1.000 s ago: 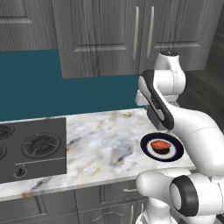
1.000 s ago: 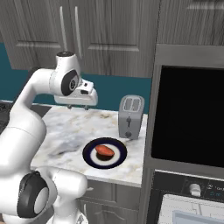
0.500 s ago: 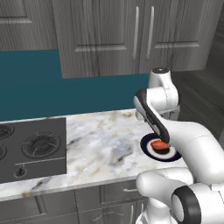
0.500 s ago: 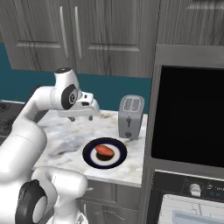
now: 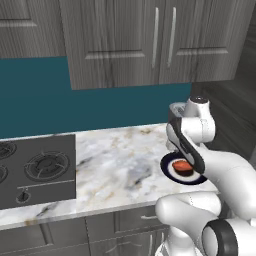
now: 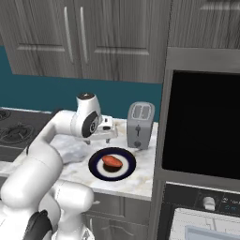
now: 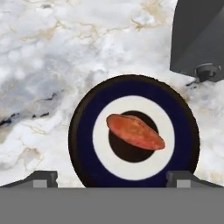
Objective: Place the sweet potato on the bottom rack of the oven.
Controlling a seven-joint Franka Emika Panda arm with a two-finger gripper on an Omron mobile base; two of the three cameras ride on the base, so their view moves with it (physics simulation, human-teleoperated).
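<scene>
right now the sweet potato [image 7: 135,131] sits in the middle of a round plate [image 7: 83,131] with a dark blue rim, lying on the plate's dark centre, its long side slanting across it. that plate rests on the marble counter [image 5: 115,170], near the front edge, and the toaster [image 6: 141,124] stands just behind it to the right, close to the teal back wall.

up above the plate hangs the gripper [image 6: 107,135], clear of the potato, nothing between its fingers. from the hand view the two dark fingertips [image 7: 41,178] stand far apart at the bottom, one on each side of the plate, so the claw is spread wide and grasping nothing. the plate fills the space between them, with the potato almost centred.

over on the right, the oven [image 6: 201,136] is built into the tall cabinet beside the counter, its door lowered open, a knob [image 6: 209,203] on the strip above it. on the left of the counter lies the black stove top [image 5: 37,170] with its burners, well apart from the plate. grey wall cupboards [image 5: 155,40] run along the top.
</scene>
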